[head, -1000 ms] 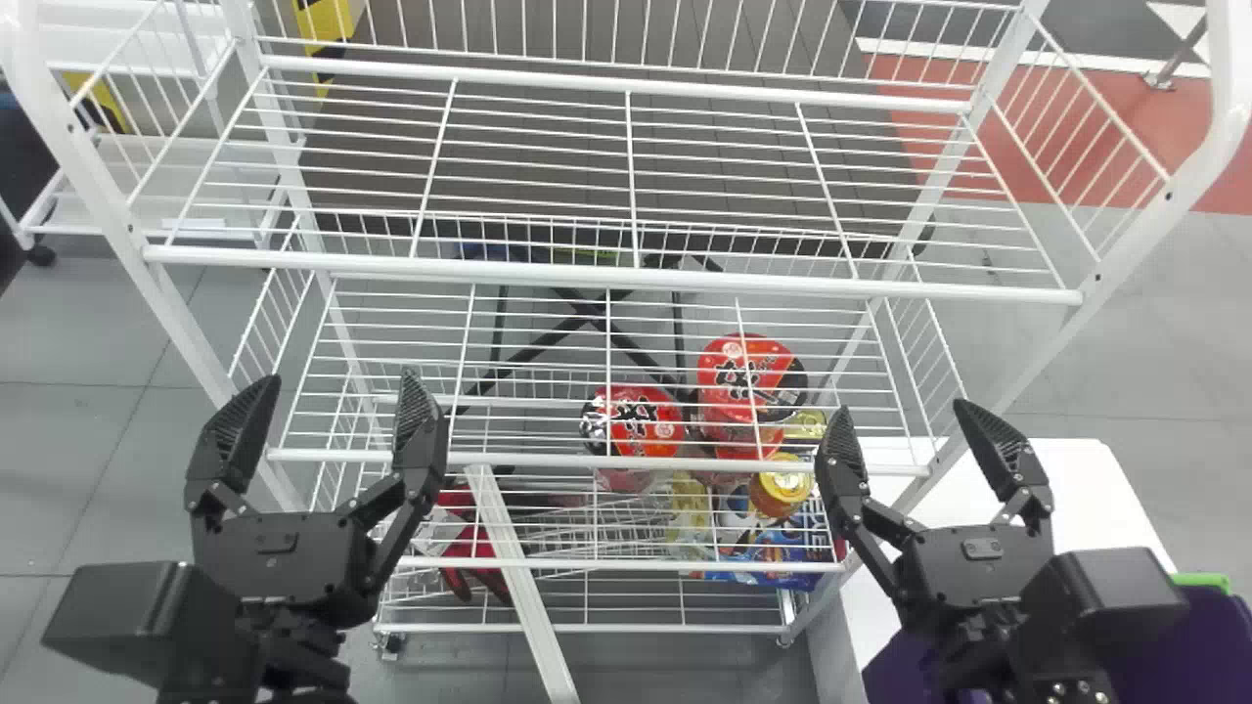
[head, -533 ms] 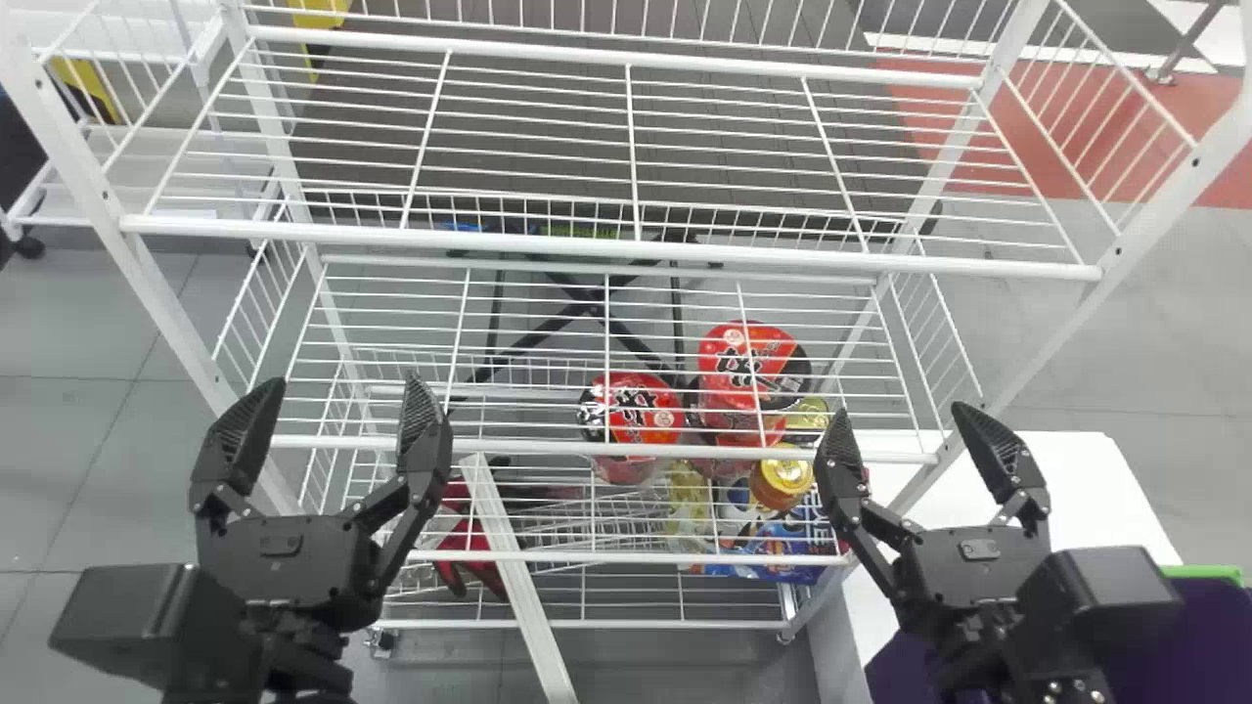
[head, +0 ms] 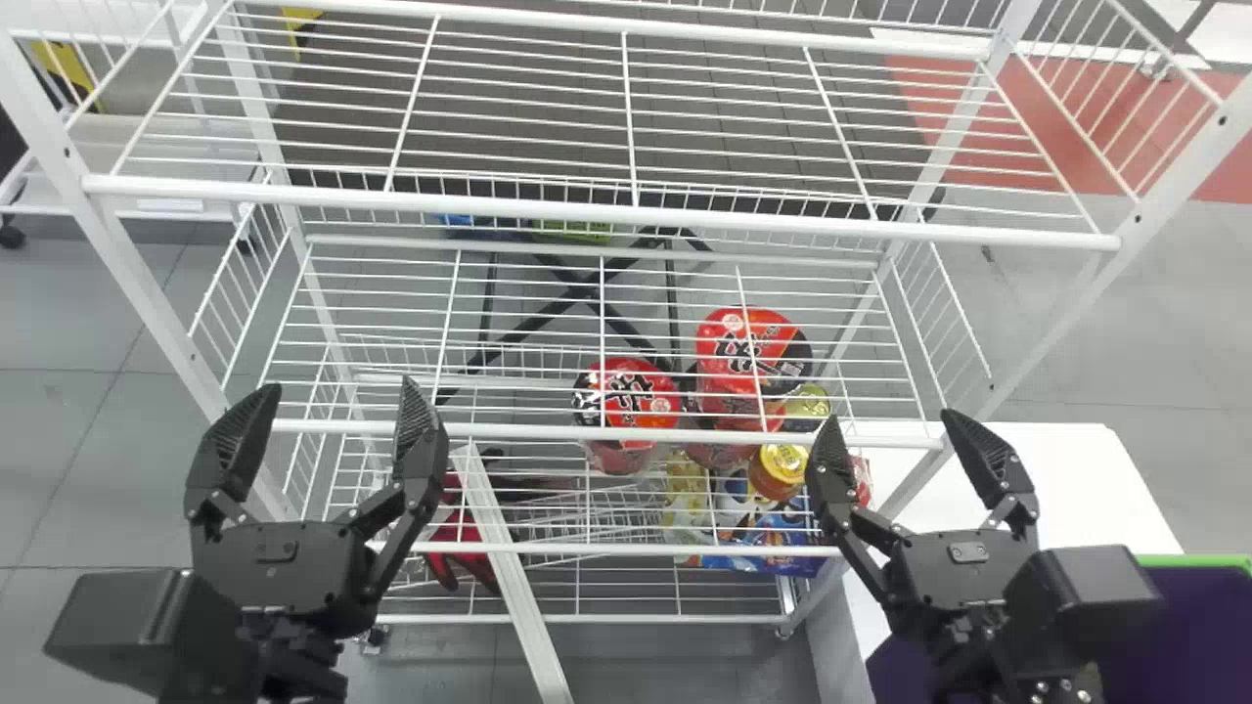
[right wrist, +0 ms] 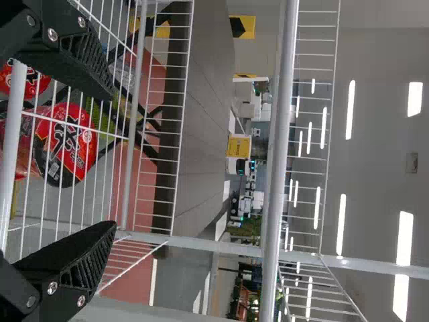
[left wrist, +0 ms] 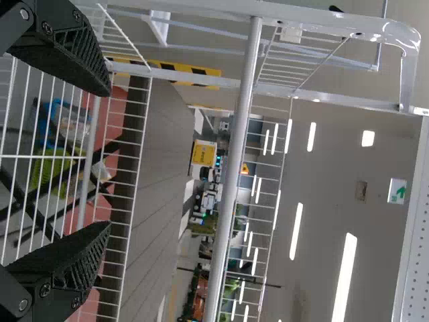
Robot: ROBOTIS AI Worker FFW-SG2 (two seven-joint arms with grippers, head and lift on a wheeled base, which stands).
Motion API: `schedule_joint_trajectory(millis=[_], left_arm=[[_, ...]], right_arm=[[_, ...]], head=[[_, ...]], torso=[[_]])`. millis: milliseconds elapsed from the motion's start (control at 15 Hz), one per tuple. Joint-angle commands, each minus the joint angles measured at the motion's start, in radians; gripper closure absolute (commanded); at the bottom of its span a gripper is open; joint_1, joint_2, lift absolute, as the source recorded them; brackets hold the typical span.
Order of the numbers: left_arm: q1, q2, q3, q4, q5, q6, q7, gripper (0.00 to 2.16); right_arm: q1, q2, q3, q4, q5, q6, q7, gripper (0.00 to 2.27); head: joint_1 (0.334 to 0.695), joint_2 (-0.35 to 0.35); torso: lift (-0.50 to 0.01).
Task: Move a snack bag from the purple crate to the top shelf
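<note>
The left pincer (head: 339, 389), lower left, and right pincer (head: 888, 420), lower right, gape wide, open room between; two red bowl lids (head: 641, 403) lie mid-frame, one purple crate (head: 1208, 626) at the lower-right edge.

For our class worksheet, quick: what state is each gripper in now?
Left gripper: open, holding nothing.
Right gripper: open, holding nothing.

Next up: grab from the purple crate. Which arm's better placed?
Right, I'd say. In the head view the right arm overlaps the purple crate, jaws open and empty. The left arm also has open, empty jaws, but it's well off to the left and would likely have to cross over.
</note>
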Motion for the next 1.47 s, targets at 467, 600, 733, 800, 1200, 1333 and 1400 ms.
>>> schedule_joint_trajectory(millis=[467,600,733,800,1200,1333,1400], left_arm=[[0.004,0.0,0.003,-0.003,0.002,0.0,0.002,0.14],[0.004,0.0,0.005,-0.006,0.005,0.003,0.002,0.14],[0.004,0.0,0.005,-0.009,0.005,0.003,0.0,0.14],[0.004,0.0,0.005,-0.009,0.005,0.003,0.0,0.14],[0.004,0.0,0.008,-0.009,0.006,0.003,0.0,0.14],[0.004,0.0,0.008,-0.008,0.006,0.006,0.0,0.14],[0.004,0.0,0.008,-0.008,0.006,0.003,0.0,0.14]], right_arm=[[0.002,-0.003,0.003,-0.004,0.005,-0.006,0.004,0.16],[0.002,-0.005,0.001,-0.007,0.005,-0.006,0.004,0.16],[0.002,-0.008,0.001,-0.005,0.005,-0.006,0.004,0.16],[0.0,-0.009,0.001,-0.005,0.005,-0.003,0.004,0.17],[-0.008,-0.009,0.001,-0.005,0.003,0.01,0.001,0.17],[-0.008,-0.011,0.003,-0.005,0.003,0.01,0.001,0.17],[-0.008,-0.009,0.003,-0.007,0.003,0.016,0.001,0.17]], head=[[0.695,-0.11],[0.695,-0.111],[0.695,-0.11],[0.695,-0.11],[0.695,-0.11],[0.695,-0.11],[0.695,-0.11]], torso=[[-0.303],[-0.311],[-0.318],[-0.322],[-0.346],[-0.354],[-0.358]])
